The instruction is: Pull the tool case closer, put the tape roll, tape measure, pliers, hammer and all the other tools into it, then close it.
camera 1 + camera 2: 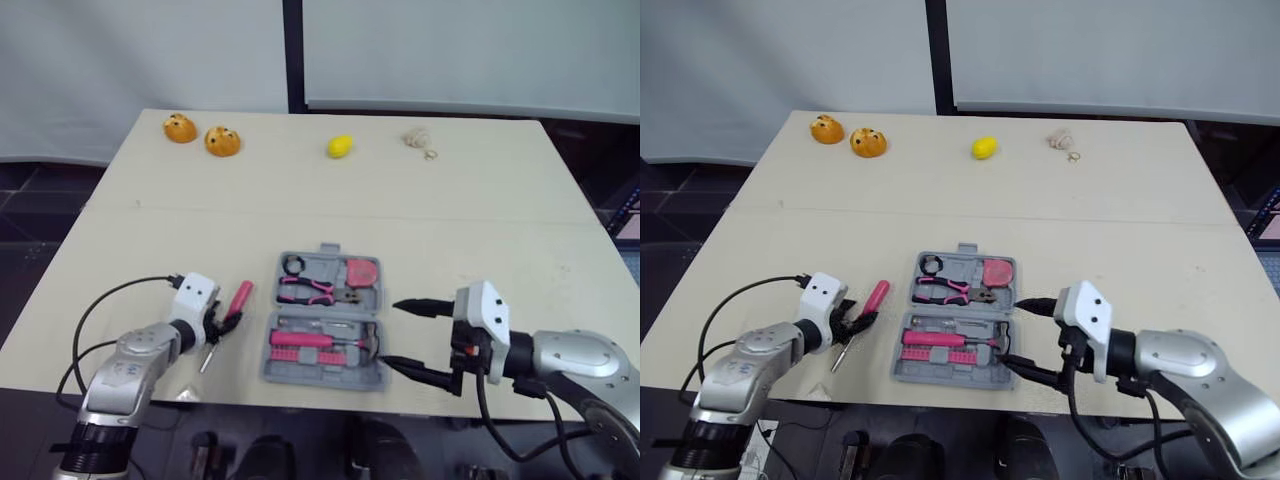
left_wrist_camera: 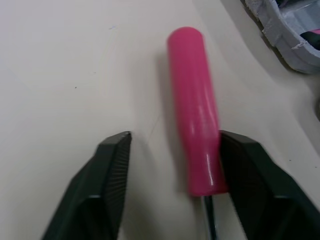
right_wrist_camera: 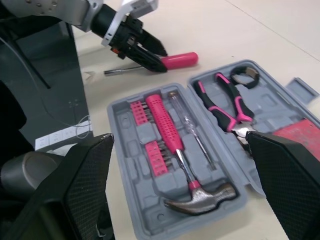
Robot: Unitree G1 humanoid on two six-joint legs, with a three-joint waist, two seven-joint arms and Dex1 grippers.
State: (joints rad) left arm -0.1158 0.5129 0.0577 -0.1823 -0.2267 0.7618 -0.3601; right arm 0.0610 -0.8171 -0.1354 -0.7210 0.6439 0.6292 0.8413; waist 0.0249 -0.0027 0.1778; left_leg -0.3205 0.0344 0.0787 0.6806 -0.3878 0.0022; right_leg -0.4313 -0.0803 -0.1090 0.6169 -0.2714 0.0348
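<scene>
1 tool lies outside the tool case [image 3: 145,135]: the pink-handled screwdriver [image 1: 232,305], flat on the table [image 1: 450,230] near the front edge and just beside the case's left side, not touching it. The open case holds the hammer [image 3: 176,150] and pliers [image 3: 226,107].

The left gripper [image 1: 858,325] is released, its 2 fingers spread astride the handle's shaft end. 1 finger [image 2: 255,175] touches the handle; the other [image 2: 102,180] stands apart.

Risks:
- Uneven closing – the touching finger probably pushes first, so the round handle may roll or skid sideways before the other finger arrives.
- End grip – holding at the shaft end puts the handle's weight well off the pads, so the tool may swing or slip when lifted.
- The right gripper [image 1: 392,334], fingers wide apart, hovers at the case's right side; a stray move could shift the case.

Orientation: the long axis runs diagonally – the handle end points toward the far edge and slightly toward the case, the metal tip toward the front-left corner.
</scene>
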